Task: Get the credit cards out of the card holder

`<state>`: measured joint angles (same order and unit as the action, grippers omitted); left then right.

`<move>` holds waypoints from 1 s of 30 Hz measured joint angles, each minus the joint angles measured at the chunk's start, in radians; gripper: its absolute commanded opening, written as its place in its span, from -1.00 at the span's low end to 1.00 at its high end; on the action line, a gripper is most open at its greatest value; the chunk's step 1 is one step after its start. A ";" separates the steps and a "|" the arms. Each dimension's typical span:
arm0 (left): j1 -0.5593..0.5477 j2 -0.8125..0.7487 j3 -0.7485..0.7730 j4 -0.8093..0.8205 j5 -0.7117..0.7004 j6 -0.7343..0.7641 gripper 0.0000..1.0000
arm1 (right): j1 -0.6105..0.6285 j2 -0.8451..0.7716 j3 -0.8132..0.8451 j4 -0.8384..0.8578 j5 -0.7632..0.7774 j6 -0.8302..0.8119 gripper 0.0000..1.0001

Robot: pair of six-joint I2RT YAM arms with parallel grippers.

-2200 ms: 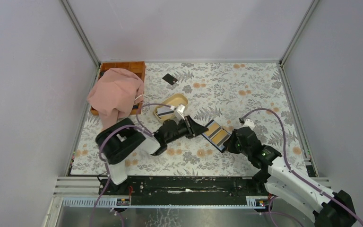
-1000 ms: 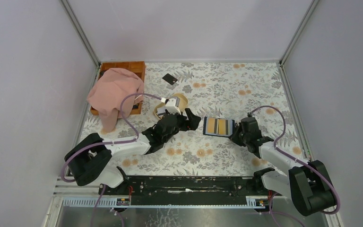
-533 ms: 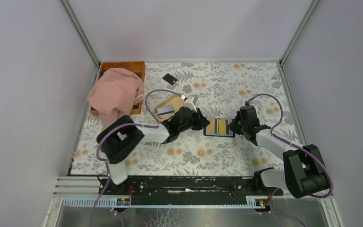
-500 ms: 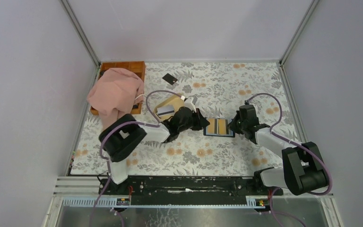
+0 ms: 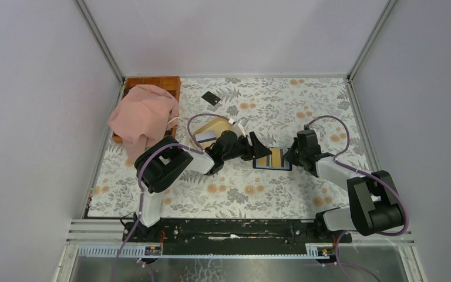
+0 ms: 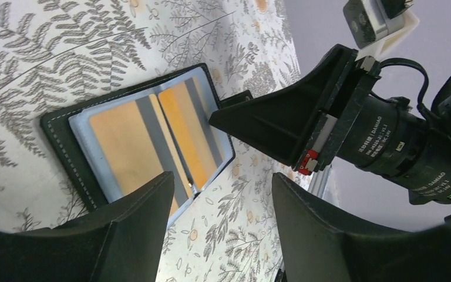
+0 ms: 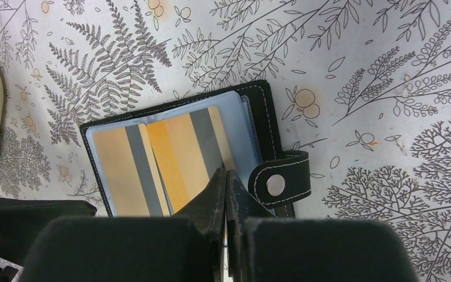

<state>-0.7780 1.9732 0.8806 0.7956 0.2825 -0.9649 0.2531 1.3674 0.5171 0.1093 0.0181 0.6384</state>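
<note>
Lying open on the worktop (image 5: 329,106), the card holder (image 5: 272,159) sits directly between the 2 grippers, its long axis running from one to the other. 2 credit cards (image 7: 179,155), orange with a grey stripe, sit in its blue-grey sleeves, the stripes running across that axis. The left gripper (image 6: 220,194) hangs over the holder's end away from the strap (image 7: 277,185), with its jaws apart and nothing between them. The right gripper (image 7: 226,176) comes in from the strap end, jaws pressed together, its tip resting on the strap-side page, seemingly pinning the holder down. Both reach the holder, but the free left gripper looks better placed to pull a card out.
</note>
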 measured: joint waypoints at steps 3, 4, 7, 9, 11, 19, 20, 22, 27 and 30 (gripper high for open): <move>0.000 0.017 0.009 0.029 0.022 -0.019 0.34 | -0.001 -0.012 0.000 -0.003 0.003 -0.003 -1.00; 0.000 0.021 0.010 0.034 0.027 -0.023 0.33 | -0.001 -0.016 0.000 -0.003 0.003 -0.003 -1.00; 0.000 0.035 0.010 0.043 0.036 -0.032 0.32 | -0.002 -0.019 0.000 -0.004 0.003 -0.005 -1.00; 0.000 0.042 0.010 0.043 0.036 -0.034 0.32 | -0.003 -0.019 0.000 -0.008 0.003 -0.005 -1.00; 0.000 0.045 0.010 0.043 0.036 -0.037 0.31 | -0.005 -0.015 0.000 -0.010 0.003 -0.005 -1.00; 0.000 0.057 0.010 0.069 0.036 -0.051 0.30 | -0.013 0.019 0.000 0.014 -0.008 -0.001 -1.00; 0.000 0.061 0.010 0.070 0.036 -0.053 0.30 | -0.013 0.026 0.000 0.023 -0.013 0.002 -1.00; 0.000 0.072 0.010 0.070 0.036 -0.055 0.30 | -0.013 0.042 0.004 0.041 -0.024 0.008 -1.00; 0.000 0.098 0.016 0.066 0.029 -0.056 0.30 | -0.014 0.070 0.010 0.079 -0.045 0.021 -1.00; 0.000 0.106 0.023 0.072 0.024 -0.058 0.30 | -0.016 0.073 0.010 0.085 -0.053 0.024 -1.00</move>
<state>-0.7780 2.0796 0.9035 0.8673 0.3069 -1.0233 0.2371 1.4403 0.5266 0.1947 -0.0353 0.6628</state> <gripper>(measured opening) 0.652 0.011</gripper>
